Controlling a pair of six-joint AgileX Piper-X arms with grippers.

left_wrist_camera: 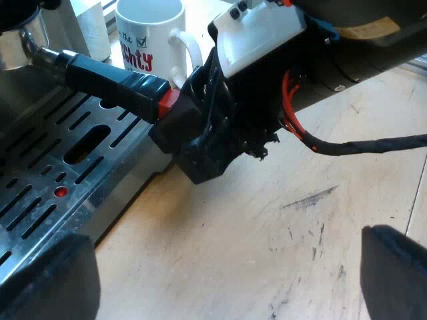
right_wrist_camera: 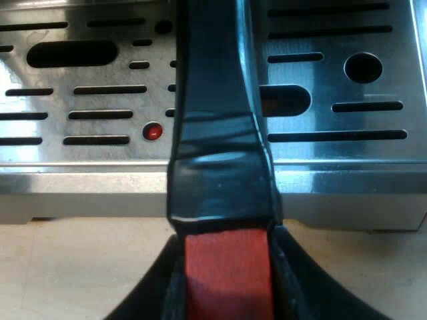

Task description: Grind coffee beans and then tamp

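The right jaws are closed on the holder: two black fingers [right_wrist_camera: 157,293] press against either side of the red end [right_wrist_camera: 227,280] of its dark handle [right_wrist_camera: 213,133], with no gap showing. From the left wrist view the same grasp appears from the side, the right arm's black fingers [left_wrist_camera: 175,127] wrapped around the red end [left_wrist_camera: 169,102]. The handle [left_wrist_camera: 107,77] runs from there up to the holder [left_wrist_camera: 20,43], whose metal head sits at the front of the espresso machine [left_wrist_camera: 60,23]. The handle hangs over the machine's slotted steel drip tray [right_wrist_camera: 333,100], which carries a small red dot [right_wrist_camera: 153,131] among its slots.

The left jaws are wide open and grip nothing; their two dark fingers [left_wrist_camera: 393,273] hang apart over the bench [left_wrist_camera: 267,220], near the drip tray's [left_wrist_camera: 40,180] edge.

A white mug [left_wrist_camera: 150,33] with printed lettering stands just past the handle, close to the machine. The bench is pale wood marked with dark scuffs.
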